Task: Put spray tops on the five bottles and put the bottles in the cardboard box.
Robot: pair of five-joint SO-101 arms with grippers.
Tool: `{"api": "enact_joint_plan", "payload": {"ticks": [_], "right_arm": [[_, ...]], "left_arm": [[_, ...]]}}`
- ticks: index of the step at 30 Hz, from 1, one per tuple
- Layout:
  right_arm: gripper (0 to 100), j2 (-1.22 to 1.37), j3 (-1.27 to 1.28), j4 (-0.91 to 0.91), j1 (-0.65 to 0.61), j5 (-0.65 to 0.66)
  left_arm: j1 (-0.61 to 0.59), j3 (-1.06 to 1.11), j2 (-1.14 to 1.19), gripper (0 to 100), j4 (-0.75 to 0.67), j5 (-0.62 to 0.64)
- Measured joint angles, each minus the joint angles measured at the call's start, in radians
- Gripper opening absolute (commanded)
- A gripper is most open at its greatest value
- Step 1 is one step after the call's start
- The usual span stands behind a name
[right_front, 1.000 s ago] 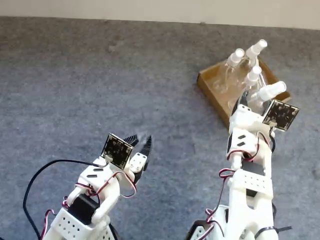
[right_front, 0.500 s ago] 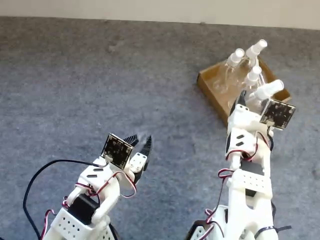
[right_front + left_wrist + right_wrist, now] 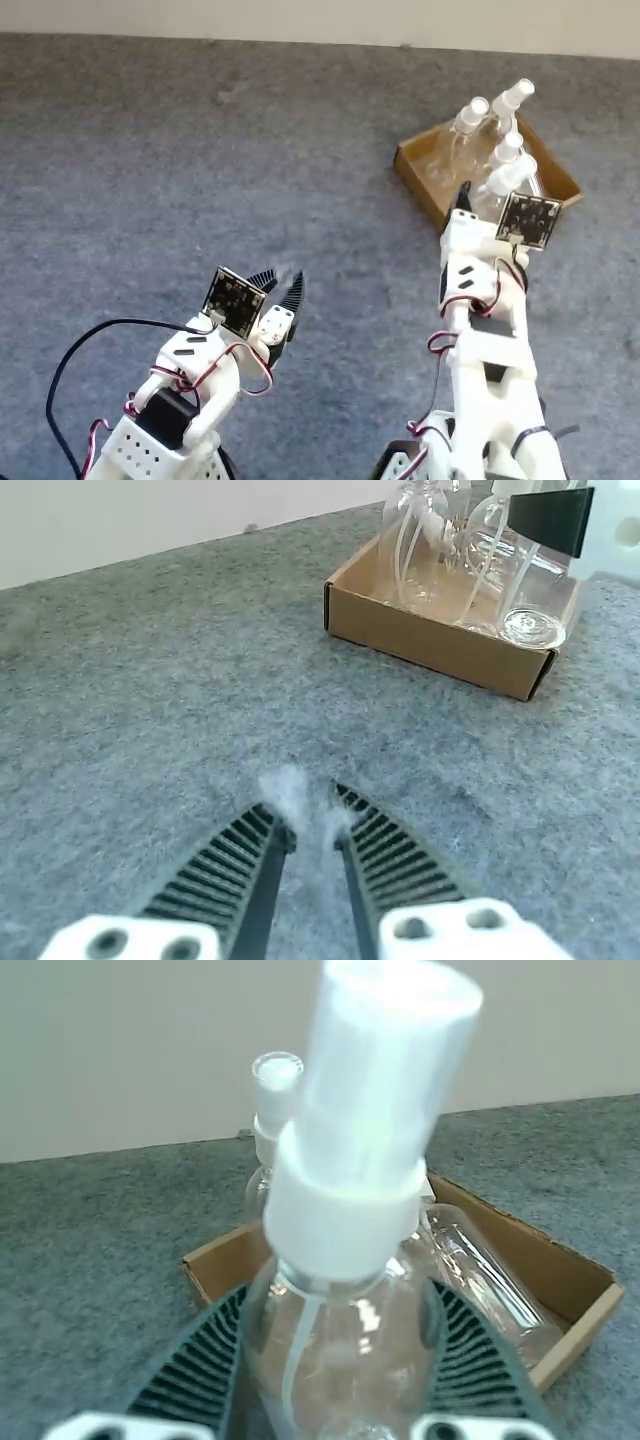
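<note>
The right gripper [image 3: 335, 1380] pinches a clear bottle [image 3: 330, 1320] at its body, one finger on each side. The bottle stands nearly upright between the fingers. Its long axis is about vertical and its spray top [image 3: 375, 1110] points up, with a small lean.

Just ahead of this gripper is the cardboard box [image 3: 565, 1285]. In the box, a little beyond the held bottle, other bottles [image 3: 470, 118] stand close together, and one more seems to lie on its side.

I think the main risk is a collision. If the held bottle goes down leaning, it can push over the standing ones. The smooth wall can also slip in the fingers.

The left gripper [image 3: 310, 825] rests low over the grey table [image 3: 150, 150], far from the box, with its fingers a little apart and nothing between them.
</note>
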Motion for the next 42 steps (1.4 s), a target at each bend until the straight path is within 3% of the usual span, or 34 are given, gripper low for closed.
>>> {"api": "enact_joint_plan", "payload": {"ticks": [16, 42], "right_arm": [[12.8, 0.215, -0.132, -0.035, 0.005, 0.000], [12.8, 0.227, -0.193, -0.035, 0.008, 0.075]], "left_arm": [[0.000, 0.000, 0.000, 1, 0.000, 0.000], [0.000, 0.000, 0.000, 1, 0.000, 0.000]]}}
